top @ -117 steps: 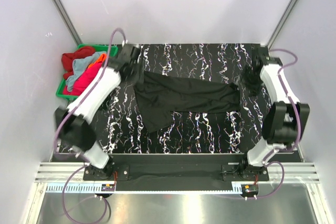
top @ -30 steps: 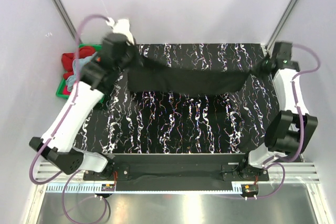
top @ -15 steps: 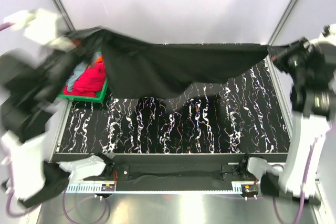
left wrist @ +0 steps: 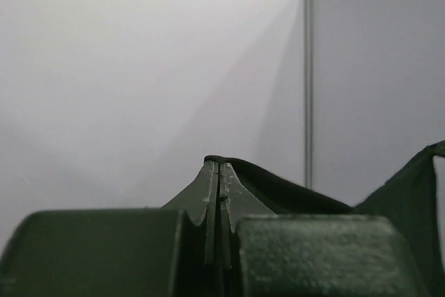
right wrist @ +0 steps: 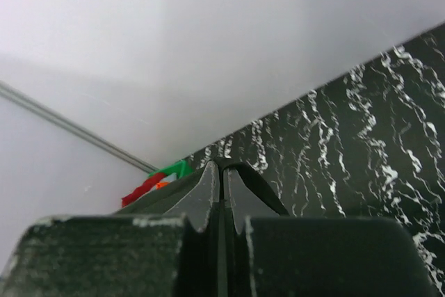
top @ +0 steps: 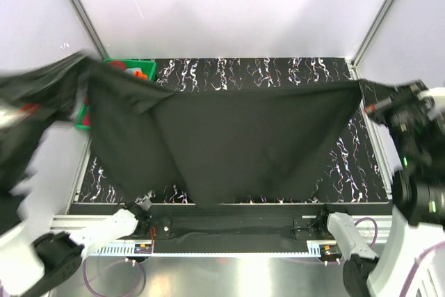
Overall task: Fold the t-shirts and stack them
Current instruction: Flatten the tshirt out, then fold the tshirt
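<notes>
A black t-shirt (top: 236, 144) hangs spread wide in the air over the marbled table (top: 278, 71), its lower edge sagging toward the near rail. My left gripper (top: 82, 60), blurred at the upper left, is shut on one top corner. The right gripper (top: 361, 88) is shut on the other. In the left wrist view the left gripper (left wrist: 219, 165) pinches a fold of black cloth (left wrist: 292, 189). In the right wrist view the right gripper (right wrist: 222, 165) pinches the black cloth (right wrist: 261, 186). Red and orange t-shirts (top: 131, 67) peek from behind the black one.
The green bin (top: 142, 67) stands at the table's far left corner, mostly hidden by the raised shirt; its rim (right wrist: 174, 169) and a red shirt (right wrist: 142, 189) also show in the right wrist view. White walls and metal posts (top: 80, 12) enclose the table.
Both arms have swung up and toward the near side with the black shirt. It rose off the table's far part and now hangs spread out, covering most of the table from above.
</notes>
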You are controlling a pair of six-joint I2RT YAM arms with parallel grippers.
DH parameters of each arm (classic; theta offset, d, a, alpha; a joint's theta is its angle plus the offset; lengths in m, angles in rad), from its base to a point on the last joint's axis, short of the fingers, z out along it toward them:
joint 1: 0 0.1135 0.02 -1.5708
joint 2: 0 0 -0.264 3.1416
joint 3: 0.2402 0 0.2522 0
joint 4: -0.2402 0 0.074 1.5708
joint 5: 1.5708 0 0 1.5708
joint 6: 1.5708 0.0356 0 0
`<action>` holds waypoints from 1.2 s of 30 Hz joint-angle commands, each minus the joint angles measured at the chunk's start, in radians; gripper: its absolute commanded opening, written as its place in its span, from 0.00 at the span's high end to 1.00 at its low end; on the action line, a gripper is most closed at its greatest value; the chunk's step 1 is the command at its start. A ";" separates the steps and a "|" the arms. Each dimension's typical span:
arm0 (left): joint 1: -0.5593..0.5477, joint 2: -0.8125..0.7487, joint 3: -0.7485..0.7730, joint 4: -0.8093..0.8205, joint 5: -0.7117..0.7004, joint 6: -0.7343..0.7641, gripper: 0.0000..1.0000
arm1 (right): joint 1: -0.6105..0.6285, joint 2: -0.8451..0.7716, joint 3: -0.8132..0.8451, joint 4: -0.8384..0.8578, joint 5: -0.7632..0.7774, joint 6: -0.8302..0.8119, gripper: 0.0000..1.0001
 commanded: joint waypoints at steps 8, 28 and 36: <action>0.043 0.458 -0.304 0.128 -0.101 0.156 1.00 | -0.002 0.416 -0.198 0.133 0.059 0.004 1.00; 0.163 1.380 -0.005 0.397 -0.158 0.015 1.00 | -0.039 1.234 -0.005 0.384 0.223 -0.238 1.00; 0.164 1.299 -0.128 0.395 -0.112 -0.129 1.00 | -0.067 1.316 0.076 0.395 0.199 -0.232 1.00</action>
